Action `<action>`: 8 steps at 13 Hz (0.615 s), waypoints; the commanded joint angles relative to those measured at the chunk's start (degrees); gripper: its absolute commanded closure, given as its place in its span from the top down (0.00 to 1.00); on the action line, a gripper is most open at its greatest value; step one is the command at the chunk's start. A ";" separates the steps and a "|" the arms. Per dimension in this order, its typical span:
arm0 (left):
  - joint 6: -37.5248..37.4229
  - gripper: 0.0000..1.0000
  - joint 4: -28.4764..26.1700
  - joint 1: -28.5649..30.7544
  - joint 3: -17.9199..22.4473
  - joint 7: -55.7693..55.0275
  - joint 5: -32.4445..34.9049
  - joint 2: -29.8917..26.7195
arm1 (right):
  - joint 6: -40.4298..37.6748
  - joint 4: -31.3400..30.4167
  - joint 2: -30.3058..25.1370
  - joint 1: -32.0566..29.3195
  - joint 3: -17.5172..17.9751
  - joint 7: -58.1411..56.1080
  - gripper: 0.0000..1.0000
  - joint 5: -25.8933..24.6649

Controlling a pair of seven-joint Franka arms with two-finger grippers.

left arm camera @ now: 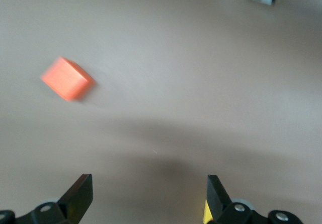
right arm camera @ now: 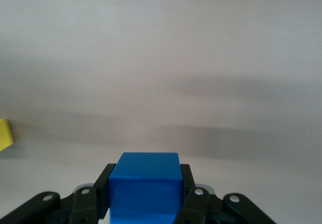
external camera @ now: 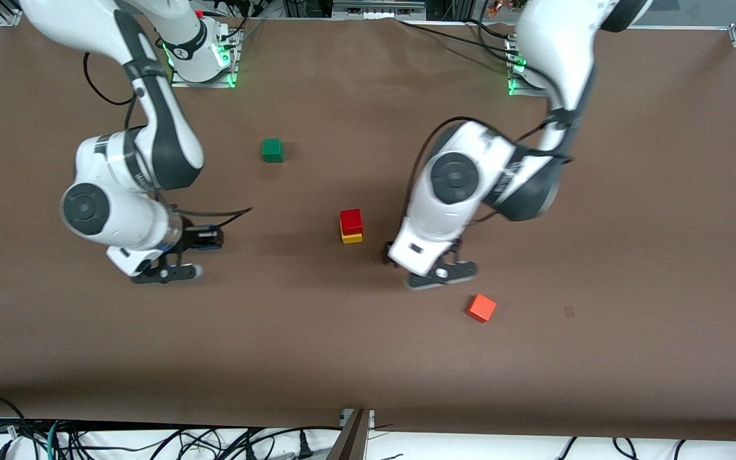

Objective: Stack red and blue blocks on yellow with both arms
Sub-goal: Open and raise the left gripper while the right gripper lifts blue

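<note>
Over table: right tool [right arm camera: 146,194] gripping blue block [right arm camera: 145,183]

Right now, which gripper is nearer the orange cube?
Left. The left gripper hangs open just beside the orange cube, on the stack's side of it. The right gripper, shut on the blue cube, is toward the right arm's end.

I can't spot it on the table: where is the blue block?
The blue block is clamped in the right gripper, seen only in the right wrist view, toward the right arm's end of the table.
</note>
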 commanded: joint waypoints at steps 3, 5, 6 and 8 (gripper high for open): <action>-6.94 1.00 -1.03 8.85 -0.98 13.74 -0.66 -7.04 | -2.55 4.02 1.24 12.93 -0.20 20.05 0.38 0.64; -9.67 1.00 -1.12 12.80 -0.98 17.71 -1.99 -9.59 | -0.36 5.41 1.94 15.58 -0.20 21.04 0.38 0.73; -10.72 1.00 -1.03 15.08 -0.98 19.12 -2.86 -10.55 | -0.17 5.95 2.21 16.20 -0.11 21.21 0.38 0.73; -12.05 1.00 -1.03 19.65 -1.16 20.45 -4.01 -12.66 | 0.87 6.30 3.44 19.88 -0.28 21.39 0.39 0.03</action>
